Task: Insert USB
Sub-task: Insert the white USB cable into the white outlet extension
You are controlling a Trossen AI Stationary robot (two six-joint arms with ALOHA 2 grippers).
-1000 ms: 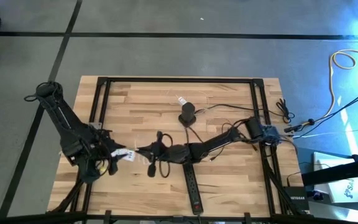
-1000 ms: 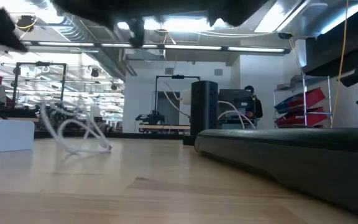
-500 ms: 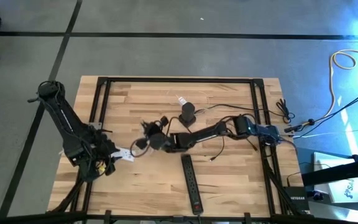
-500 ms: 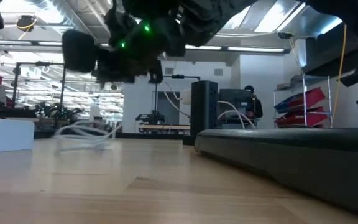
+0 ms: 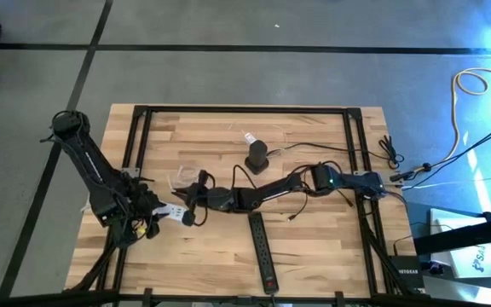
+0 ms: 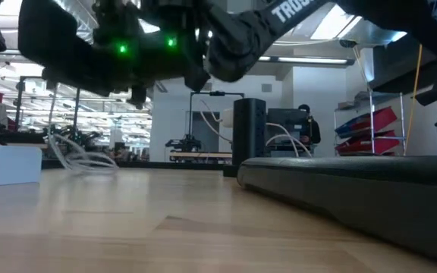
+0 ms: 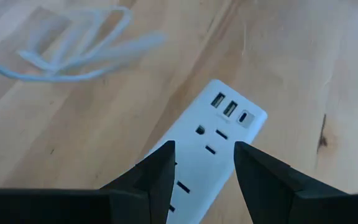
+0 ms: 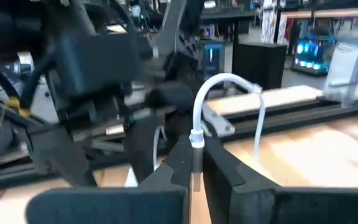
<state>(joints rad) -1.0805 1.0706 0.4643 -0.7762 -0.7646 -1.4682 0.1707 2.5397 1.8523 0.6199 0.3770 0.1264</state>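
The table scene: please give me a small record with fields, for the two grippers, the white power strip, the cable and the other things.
left gripper: clamped on the white power strip, holding it on the table
right gripper: shut on the white USB cable, close to the left gripper
strip ports: three USB sockets at its free end, all empty
cable plug: pinched between the fingers, not inserted yet
black power strip: lies near the table's front edge, untouched
black cylinder: stands behind the arms
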